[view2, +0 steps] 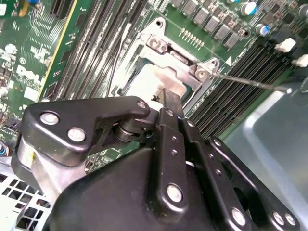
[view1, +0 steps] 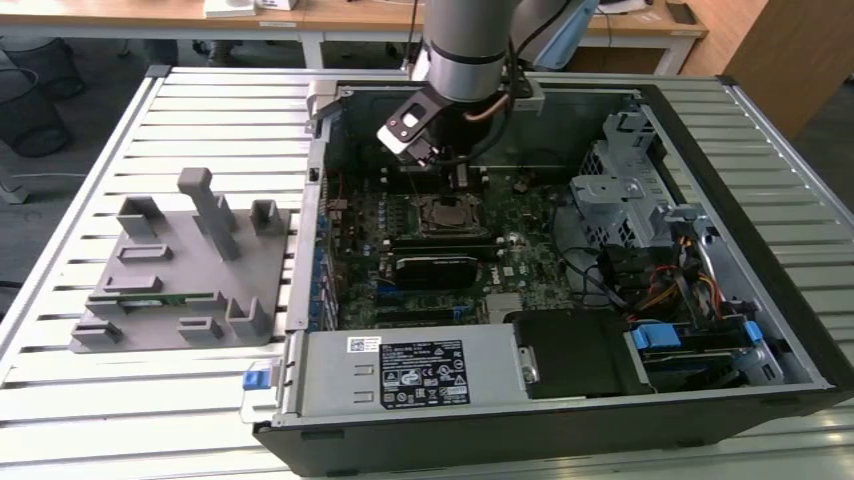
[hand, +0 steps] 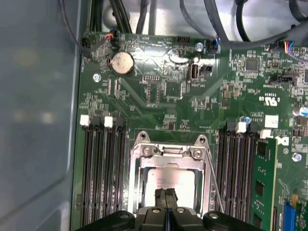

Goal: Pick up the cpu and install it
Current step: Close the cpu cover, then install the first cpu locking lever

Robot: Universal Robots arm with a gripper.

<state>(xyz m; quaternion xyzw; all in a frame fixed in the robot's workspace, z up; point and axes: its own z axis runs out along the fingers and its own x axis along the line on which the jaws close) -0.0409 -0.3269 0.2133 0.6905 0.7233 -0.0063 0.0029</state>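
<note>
First wrist view: closed gripper [hand: 166,199] just above cpu [hand: 171,180] in socket [hand: 136,163]; exterior view: the whole open computer case [view1: 534,440].

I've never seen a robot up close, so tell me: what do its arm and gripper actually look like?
The arm is a smooth silver-grey tube with a darker wrist, a thin cable curving beside it and a small black-and-white box mounted there. The gripper is matte black: jointed link bars studded with shiny silver screw heads, narrowing to two slim fingers.
</note>
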